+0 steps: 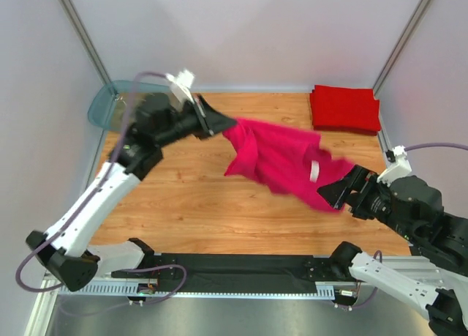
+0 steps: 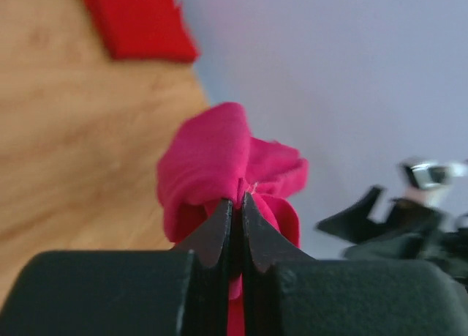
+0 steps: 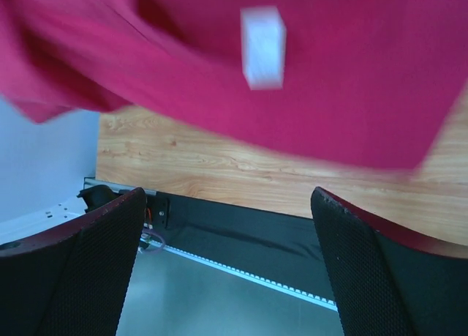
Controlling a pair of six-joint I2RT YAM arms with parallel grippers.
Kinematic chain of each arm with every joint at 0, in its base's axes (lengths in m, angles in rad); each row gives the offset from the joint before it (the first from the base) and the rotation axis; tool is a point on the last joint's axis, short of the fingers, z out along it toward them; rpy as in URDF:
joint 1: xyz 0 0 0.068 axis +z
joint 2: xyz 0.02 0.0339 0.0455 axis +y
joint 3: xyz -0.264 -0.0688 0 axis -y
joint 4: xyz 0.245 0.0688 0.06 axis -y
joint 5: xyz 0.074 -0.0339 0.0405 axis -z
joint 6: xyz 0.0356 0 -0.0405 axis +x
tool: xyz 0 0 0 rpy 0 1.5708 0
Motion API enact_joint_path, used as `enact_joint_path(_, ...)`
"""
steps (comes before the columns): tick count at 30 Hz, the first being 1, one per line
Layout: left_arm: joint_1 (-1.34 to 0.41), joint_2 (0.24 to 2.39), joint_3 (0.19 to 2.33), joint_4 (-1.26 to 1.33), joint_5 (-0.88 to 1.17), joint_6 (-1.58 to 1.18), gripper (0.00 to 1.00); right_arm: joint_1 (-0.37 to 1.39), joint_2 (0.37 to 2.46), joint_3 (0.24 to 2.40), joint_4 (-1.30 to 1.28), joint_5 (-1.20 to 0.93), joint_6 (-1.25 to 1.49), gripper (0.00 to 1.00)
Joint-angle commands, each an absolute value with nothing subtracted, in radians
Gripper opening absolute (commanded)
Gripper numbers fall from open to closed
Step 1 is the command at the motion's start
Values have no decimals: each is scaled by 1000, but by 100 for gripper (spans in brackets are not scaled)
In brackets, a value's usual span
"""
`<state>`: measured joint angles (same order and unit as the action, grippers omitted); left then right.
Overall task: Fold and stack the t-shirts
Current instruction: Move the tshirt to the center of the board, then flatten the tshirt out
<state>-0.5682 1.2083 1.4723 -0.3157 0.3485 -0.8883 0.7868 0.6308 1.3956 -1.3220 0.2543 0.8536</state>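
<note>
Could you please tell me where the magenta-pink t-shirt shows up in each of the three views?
Top external: magenta-pink t-shirt at centre, between the two arms.
Left wrist: magenta-pink t-shirt bunched at centre, pinched in the shut left gripper.
Right wrist: magenta-pink t-shirt fills the top, beyond the open right gripper.
Shared landmark: the wooden table, in all three.

My bench (image 1: 190,211) is a light wood-grain top with a black strip (image 1: 234,266) running along its near edge. A neat stack of folded red t-shirts (image 1: 345,109) lies flat in the far right corner. A translucent blue-grey tub (image 1: 106,105) sits at the far left corner.
</note>
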Motion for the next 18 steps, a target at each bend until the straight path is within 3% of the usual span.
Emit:
enact_joint_path(1, -615, 1275, 1154, -368, 313, -903, 9, 785, 604, 1324, -1511, 285, 914, 94)
enact_joint_path(5, -624, 1270, 905, -373, 299, -917, 49, 785, 565, 1212, -1575, 330, 997, 92)
enact_joint_path(6, -626, 1272, 872, -420, 287, -910, 54, 785, 563, 1162, -1575, 327, 1000, 92)
enact_joint_path(13, -627, 1267, 861, -499, 313, -795, 69, 784, 691, 977, -1281, 224, 792, 91)
enact_joint_path(18, -627, 1356, 874, -460, 343, -758, 72, 658, 943, 971, -1102, 175, 637, 76)
